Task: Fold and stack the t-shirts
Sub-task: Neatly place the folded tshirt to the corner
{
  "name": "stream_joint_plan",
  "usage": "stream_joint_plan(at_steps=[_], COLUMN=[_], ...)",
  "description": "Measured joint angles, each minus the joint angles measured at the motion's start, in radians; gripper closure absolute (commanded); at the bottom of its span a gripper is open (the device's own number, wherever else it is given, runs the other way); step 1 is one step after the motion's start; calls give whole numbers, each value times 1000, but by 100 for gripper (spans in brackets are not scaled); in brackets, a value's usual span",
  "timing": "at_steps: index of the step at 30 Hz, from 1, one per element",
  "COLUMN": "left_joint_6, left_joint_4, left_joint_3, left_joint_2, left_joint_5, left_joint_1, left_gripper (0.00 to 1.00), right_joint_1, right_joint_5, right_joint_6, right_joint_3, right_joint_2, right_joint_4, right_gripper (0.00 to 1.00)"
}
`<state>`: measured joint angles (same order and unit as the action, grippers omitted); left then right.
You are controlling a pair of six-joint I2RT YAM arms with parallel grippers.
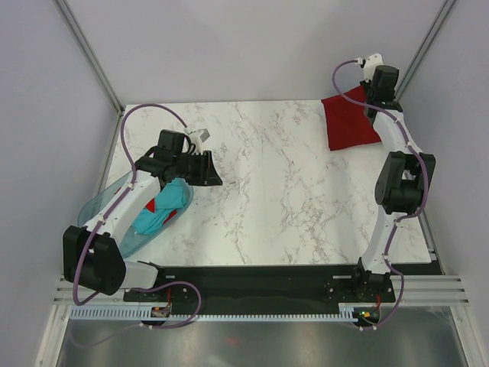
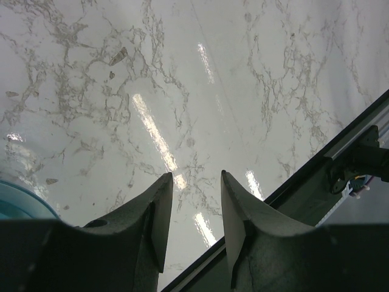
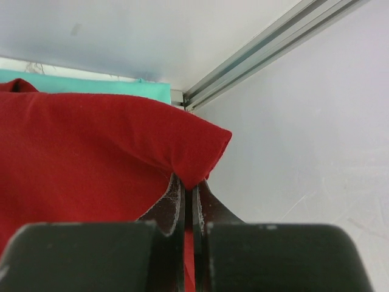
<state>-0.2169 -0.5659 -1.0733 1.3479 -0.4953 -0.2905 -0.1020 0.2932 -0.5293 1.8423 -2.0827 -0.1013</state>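
Note:
A folded dark red t-shirt (image 1: pixel 348 120) lies at the table's far right corner. My right gripper (image 1: pixel 372 98) is shut on its far right edge; in the right wrist view the red cloth (image 3: pixel 91 158) is pinched between the closed fingers (image 3: pixel 189 193). A teal t-shirt (image 3: pixel 91 85) shows under the red one there. My left gripper (image 1: pixel 214 170) is open and empty above bare marble (image 2: pixel 194 179). A crumpled teal t-shirt (image 1: pixel 160 208) with a bit of red cloth (image 1: pixel 151 205) lies in the basin under the left arm.
A translucent blue-green plastic basin (image 1: pixel 103 202) sits at the table's left edge; its rim shows in the left wrist view (image 2: pixel 18 198). Grey enclosure walls and aluminium posts (image 3: pixel 267 48) stand close behind the right gripper. The black front rail (image 1: pixel 267 275) runs along the near edge.

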Motion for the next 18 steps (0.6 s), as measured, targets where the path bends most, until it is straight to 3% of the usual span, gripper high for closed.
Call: stream_joint_plan(at_steps=[11, 18], left_joint_6=[0, 0], left_joint_4=[0, 0], left_joint_3=[0, 0], left_joint_2=[0, 0], left_joint_5=[6, 7], left_joint_1=[-3, -3], left_gripper=[55, 55], right_joint_1=[-17, -43], right_joint_5=[-50, -48], right_joint_6=[50, 84], right_joint_3=[5, 48], right_joint_2=[-13, -109], right_joint_4=[67, 90], right_gripper=[100, 100])
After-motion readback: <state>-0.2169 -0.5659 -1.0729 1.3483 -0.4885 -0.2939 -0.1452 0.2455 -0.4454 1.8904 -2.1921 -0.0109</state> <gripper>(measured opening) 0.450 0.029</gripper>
